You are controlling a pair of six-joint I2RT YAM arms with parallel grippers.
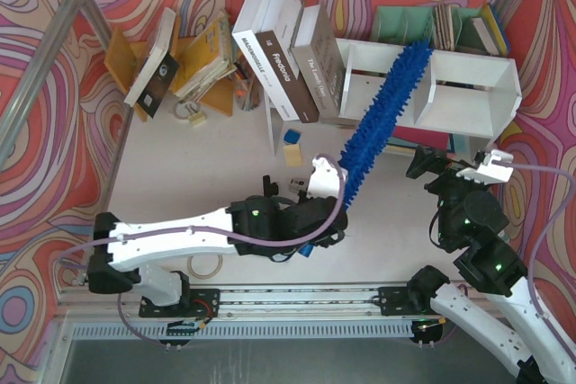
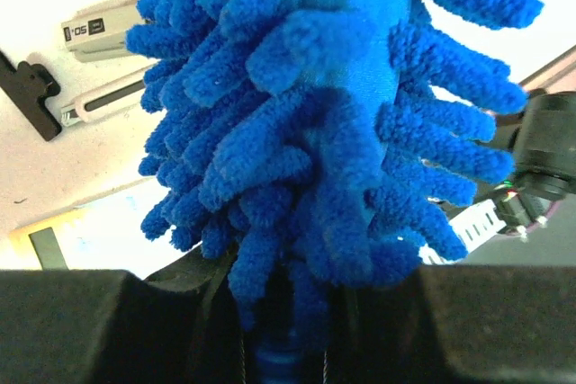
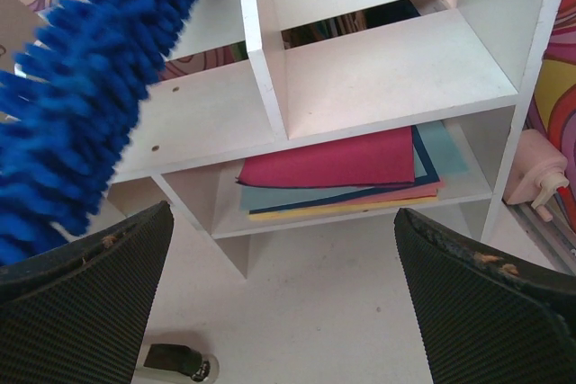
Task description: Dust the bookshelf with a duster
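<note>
The duster (image 3: 81,105) was blurred and cut off at the edge, and it hid part of the bookshelf (image 3: 387,69).

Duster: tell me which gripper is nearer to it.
Left. The left gripper is shut on the duster at its handle end; the right gripper hangs open off to its right, apart.

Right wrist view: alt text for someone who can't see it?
A fluffy blue duster slants across the left upper compartment of a white bookshelf. Coloured sheets lie stacked on its lower level; the open right gripper frames the bottom corners.
</note>
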